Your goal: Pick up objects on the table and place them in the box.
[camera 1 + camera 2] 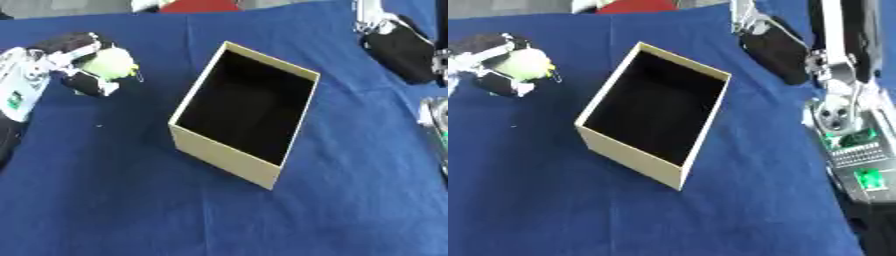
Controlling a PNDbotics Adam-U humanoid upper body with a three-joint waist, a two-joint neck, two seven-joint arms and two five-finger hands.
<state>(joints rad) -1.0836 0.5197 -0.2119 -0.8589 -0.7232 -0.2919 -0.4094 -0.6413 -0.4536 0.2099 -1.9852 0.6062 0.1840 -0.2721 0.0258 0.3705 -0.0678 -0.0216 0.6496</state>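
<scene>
At the table's left side, the left hand [77,62] has its fingers curled round a pale yellow-green rounded object [110,62], which sits in the hand beside and apart from the box [226,159]. Whether the object is lifted clear of the blue cloth [131,210] cannot be told. Open-topped and tan-walled with a dark interior, the box stands near the table's centre, turned askew; nothing can be made out inside it. The right hand [776,47] shows at the upper right, a dark shape well apart from the box; its finger posture cannot be told. Step judged in hand: grasping the object. The next move calls for taking it rightward above the near wall and releasing over the opening. No brand, label or legible writing appears on box or object.
</scene>
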